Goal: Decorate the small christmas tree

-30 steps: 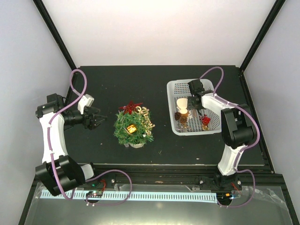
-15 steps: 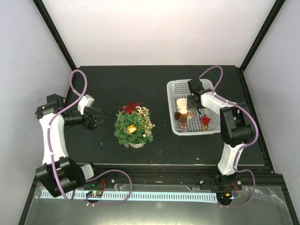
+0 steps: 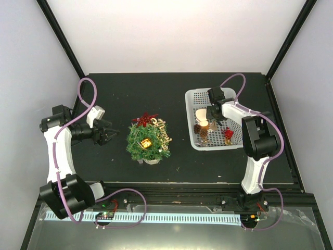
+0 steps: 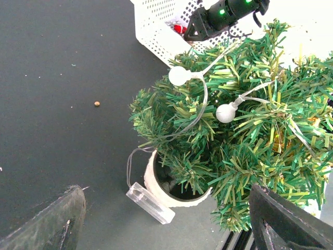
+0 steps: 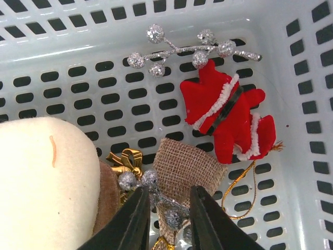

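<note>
The small christmas tree [image 3: 148, 141] stands mid-table on a pale round base [image 4: 152, 179]; it carries a red star, a gold gift box and gold lettering. My left gripper [image 3: 106, 135] is open and empty just left of the tree; in its wrist view [image 4: 171, 229] the tree [image 4: 244, 140] fills the right half. My right gripper [image 3: 210, 115] is down in the white mesh basket [image 3: 193, 96]. In the right wrist view its jaws [image 5: 169, 213] stand slightly apart, straddling a silver glitter sprig [image 5: 171, 205] that lies on a burlap piece [image 5: 184, 166].
The basket also holds a red Santa suit [image 5: 229, 117], a second silver sprig [image 5: 192, 52], a cream ornament [image 5: 41, 182], a gold bow [image 5: 125, 159] and pine cones [image 3: 202, 134]. A clear battery box [image 4: 150, 202] on a wire lies by the tree's base.
My right gripper has shifted slightly left inside the basket. The left arm and the tree have not moved.
</note>
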Controlling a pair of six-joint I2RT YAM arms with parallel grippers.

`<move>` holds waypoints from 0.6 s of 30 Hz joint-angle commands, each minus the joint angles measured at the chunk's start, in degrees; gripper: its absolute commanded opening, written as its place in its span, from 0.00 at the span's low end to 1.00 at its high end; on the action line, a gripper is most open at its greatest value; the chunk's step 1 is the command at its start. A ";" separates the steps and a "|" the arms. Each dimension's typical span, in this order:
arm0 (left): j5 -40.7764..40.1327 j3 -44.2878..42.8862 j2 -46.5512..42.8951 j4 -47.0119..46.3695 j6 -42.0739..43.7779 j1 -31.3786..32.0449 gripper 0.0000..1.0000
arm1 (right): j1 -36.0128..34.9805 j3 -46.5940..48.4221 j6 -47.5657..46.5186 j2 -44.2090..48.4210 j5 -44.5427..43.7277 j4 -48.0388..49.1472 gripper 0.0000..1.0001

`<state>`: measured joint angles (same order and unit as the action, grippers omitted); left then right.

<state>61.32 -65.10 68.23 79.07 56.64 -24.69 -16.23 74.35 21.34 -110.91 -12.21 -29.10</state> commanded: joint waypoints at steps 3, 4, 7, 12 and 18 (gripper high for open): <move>1.52 0.41 -0.70 1.06 1.72 -0.21 0.86 | 0.32 1.08 0.10 -1.31 0.22 0.65 0.18; 1.46 0.41 -0.72 1.09 1.72 -0.19 0.86 | 0.32 1.07 0.18 -1.32 0.03 0.63 0.16; 1.42 0.50 -0.89 1.09 1.78 -0.19 0.86 | 0.31 0.74 0.44 -0.84 -0.72 0.56 0.10; 1.59 0.51 -0.81 1.00 1.76 -0.21 0.86 | 0.28 -0.19 0.59 0.43 -1.83 0.54 0.06; 1.70 0.41 -0.90 1.08 1.88 -0.19 0.86 | 0.32 -1.12 0.74 2.62 -2.83 0.30 0.05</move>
<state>61.32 -64.64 68.23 79.15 56.82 -24.69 -16.23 74.22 21.54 -110.83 -13.08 -29.08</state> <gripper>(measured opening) 0.863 0.056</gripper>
